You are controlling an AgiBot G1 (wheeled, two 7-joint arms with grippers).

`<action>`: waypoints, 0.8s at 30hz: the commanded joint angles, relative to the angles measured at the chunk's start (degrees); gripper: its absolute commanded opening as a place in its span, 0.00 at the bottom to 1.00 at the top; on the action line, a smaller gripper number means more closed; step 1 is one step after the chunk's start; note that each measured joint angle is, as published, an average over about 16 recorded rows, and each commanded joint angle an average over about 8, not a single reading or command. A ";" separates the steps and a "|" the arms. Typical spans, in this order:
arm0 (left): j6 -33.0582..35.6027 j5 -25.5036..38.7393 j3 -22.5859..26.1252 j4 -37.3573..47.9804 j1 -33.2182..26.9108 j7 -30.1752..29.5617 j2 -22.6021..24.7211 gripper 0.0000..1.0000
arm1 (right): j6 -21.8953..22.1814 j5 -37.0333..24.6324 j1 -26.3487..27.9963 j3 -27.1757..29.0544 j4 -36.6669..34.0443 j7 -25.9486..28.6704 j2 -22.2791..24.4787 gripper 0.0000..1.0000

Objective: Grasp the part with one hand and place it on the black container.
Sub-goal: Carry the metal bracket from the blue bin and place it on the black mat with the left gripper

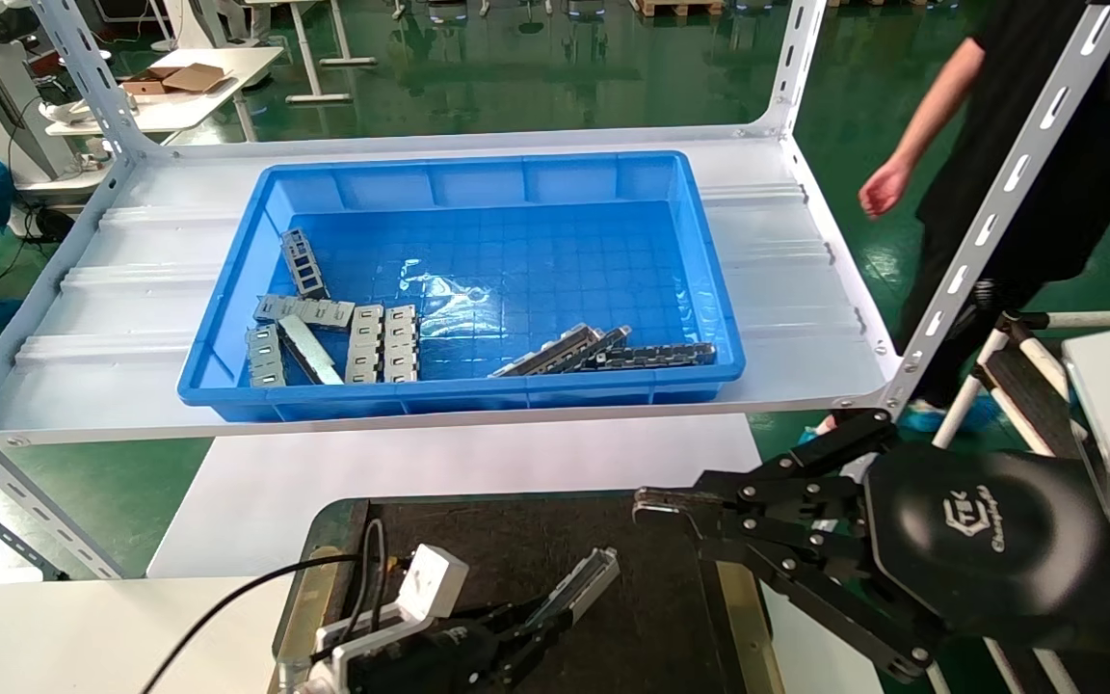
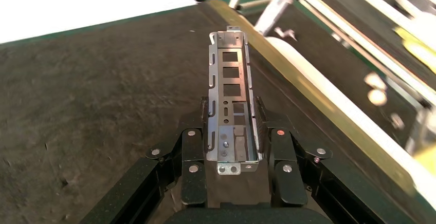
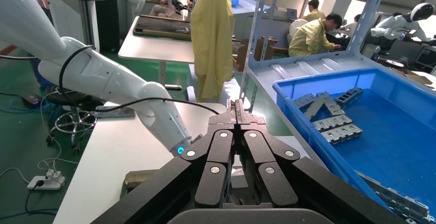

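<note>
Felt-like black container lies below a shelf bearing a blue bin. Over it, the part is clamped near one end between the left gripper's jaws, tilted above the felt. Right gripper, jaws pressed together and empty, hovers nearby over the container.

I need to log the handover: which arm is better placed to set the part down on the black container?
Left. The left gripper already clamps the part above the black container; the right gripper is shut and empty.
</note>
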 commanded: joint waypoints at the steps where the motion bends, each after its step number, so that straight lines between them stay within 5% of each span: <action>1: -4.43 0.97 0.50 -1.27 1.09 -2.92 1.13 0.00 | 0.00 0.00 0.00 0.00 0.00 0.00 0.00 0.00; 24: -30.33 5.09 6.98 5.03 -0.38 -20.70 13.57 0.00 | 0.01 0.02 0.01 -0.03 0.00 -0.02 0.01 0.00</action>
